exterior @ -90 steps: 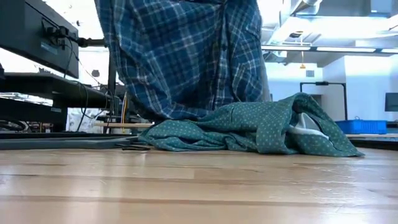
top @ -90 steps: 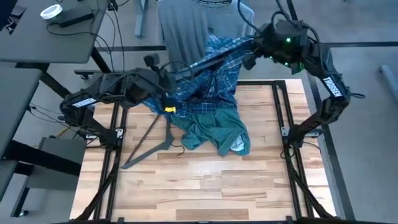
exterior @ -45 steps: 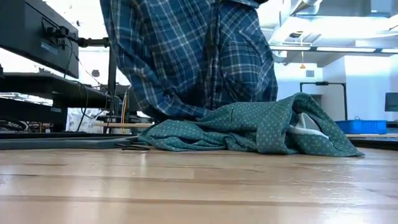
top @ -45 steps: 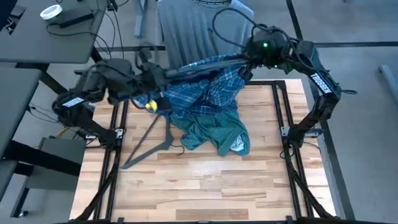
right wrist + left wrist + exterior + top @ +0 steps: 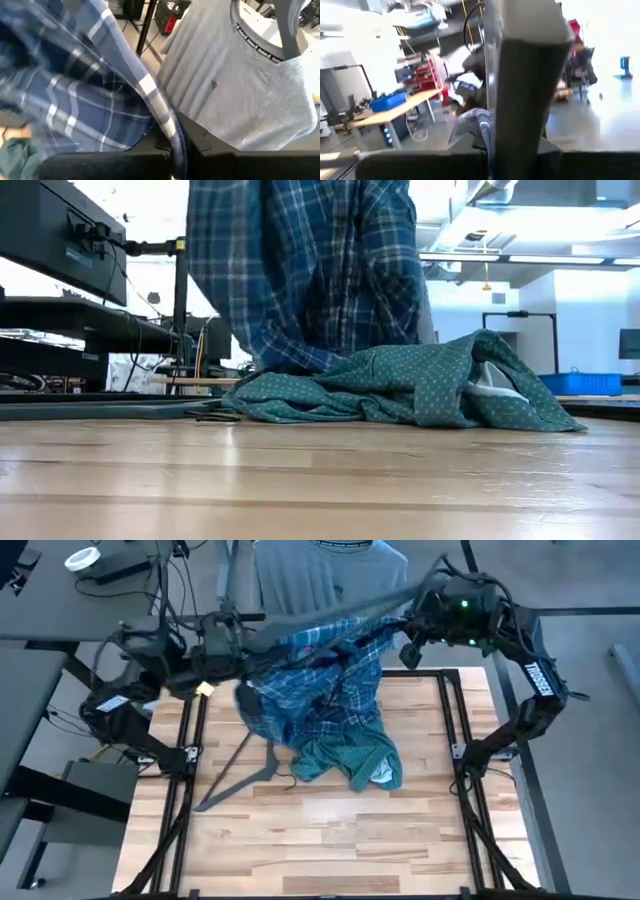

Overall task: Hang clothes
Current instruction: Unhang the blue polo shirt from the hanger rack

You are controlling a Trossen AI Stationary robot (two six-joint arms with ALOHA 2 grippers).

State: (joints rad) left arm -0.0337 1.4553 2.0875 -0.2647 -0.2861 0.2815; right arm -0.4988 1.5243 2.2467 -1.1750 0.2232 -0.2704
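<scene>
The right claw (image 5: pixel 418 618) is clamping the plaid shirt (image 5: pixel 320 680), and the left claw a hanger, before the grey tee (image 5: pixel 315 575).

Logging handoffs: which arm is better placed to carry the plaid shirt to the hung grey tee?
Probably the right: the right gripper holds the blue-white plaid shirt beside the grey short-sleeve tee; the left gripper is farther off.

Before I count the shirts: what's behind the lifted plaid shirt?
A grey tee hangs behind the plaid shirt; its lower part is covered. The green shirt lies below.
</scene>
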